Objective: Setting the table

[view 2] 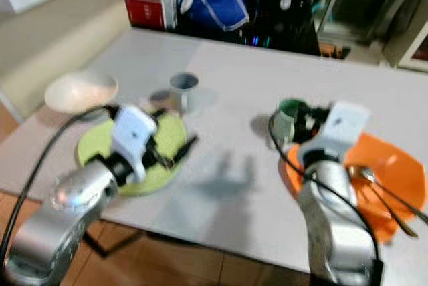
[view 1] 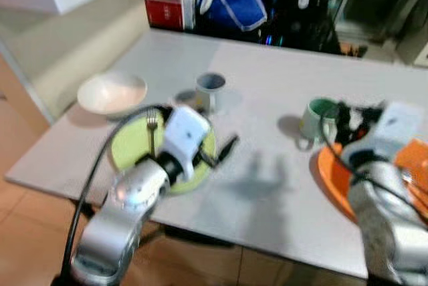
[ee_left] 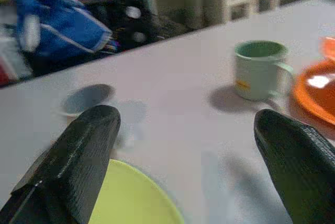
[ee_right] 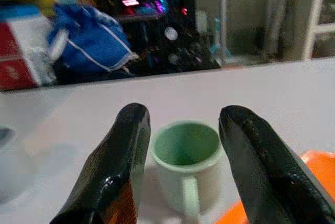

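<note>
The table [view 1: 267, 186] already carries 2 places. On the left a green plate [view 1: 127, 149] lies with a fork [view 1: 152, 132] on it, a grey cup [view 1: 210, 89] just beyond and a white bowl [view 1: 112, 92] at the far left. On the right an orange plate [view 2: 394, 166] holds a spoon [view 2: 364, 176], and a green mug [ee_left: 259, 69] stands just left of its far edge.

The left gripper [ee_left: 186, 156] hovers over the right edge of the green plate, fingers wide apart and empty. The right gripper [ee_right: 183, 145] is spread with its fingers to either side of the mug, not yet closed on it.

My judgement is that most of the setting is done. What is left seems to be the mug: to grasp it and put it at its proper place beside a plate. The fork and spoon may also need to go beside the plates.
</note>
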Controlling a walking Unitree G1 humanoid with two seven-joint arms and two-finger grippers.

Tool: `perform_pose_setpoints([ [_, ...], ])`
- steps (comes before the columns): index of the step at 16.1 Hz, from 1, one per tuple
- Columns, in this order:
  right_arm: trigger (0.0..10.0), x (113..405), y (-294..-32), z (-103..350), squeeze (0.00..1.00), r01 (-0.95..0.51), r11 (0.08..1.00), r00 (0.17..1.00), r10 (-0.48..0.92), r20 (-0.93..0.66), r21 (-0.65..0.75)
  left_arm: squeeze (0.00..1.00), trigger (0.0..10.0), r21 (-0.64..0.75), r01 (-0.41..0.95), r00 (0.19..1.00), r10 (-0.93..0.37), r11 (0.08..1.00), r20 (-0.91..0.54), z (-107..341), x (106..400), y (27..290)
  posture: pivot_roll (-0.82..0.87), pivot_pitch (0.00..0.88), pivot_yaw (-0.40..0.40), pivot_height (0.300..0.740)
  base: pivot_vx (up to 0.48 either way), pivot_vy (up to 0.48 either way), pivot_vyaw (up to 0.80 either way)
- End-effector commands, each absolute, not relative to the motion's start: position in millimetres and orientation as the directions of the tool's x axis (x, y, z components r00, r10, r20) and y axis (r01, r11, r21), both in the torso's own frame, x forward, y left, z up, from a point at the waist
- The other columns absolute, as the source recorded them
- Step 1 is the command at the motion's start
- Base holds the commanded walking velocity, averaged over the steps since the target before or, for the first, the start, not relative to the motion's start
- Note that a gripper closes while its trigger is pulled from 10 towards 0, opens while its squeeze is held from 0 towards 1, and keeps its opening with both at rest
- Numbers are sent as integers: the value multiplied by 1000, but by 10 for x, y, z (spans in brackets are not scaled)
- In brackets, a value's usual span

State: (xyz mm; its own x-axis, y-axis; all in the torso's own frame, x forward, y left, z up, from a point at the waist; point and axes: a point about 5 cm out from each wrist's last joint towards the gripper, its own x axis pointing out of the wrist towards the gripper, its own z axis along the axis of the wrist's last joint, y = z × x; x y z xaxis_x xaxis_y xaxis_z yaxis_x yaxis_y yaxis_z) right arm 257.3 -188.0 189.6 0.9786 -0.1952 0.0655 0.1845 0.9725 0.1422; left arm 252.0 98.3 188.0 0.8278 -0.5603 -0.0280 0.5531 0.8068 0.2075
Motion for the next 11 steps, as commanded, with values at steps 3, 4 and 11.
perform_pose_setpoints([
  [3, 10000, 2435, -1698, 2193, 0, 49, 996, 980, -62, 191, 74, 0, 10000, 188, 441, 892, -452, 878, 21, 1941, 2610, 1111, -97, 0, 20, 740, 0, 0, 0],
  [4, 10000, 2344, -1688, 2222, 0, 30, 997, 979, -44, 199, 70, 0, 10000, 215, 405, 908, -419, 889, 24, 1939, 2609, 1153, -105, 0, 21, 740, 0, -416, 0],
  [11, 10000, 2271, -1632, 2099, 0, 18, 996, 992, -29, 121, 92, 0, 10000, 228, 367, 912, -397, 902, 104, 2049, 2655, 1087, -89, 0, 8, 740, 0, -452, -800],
])
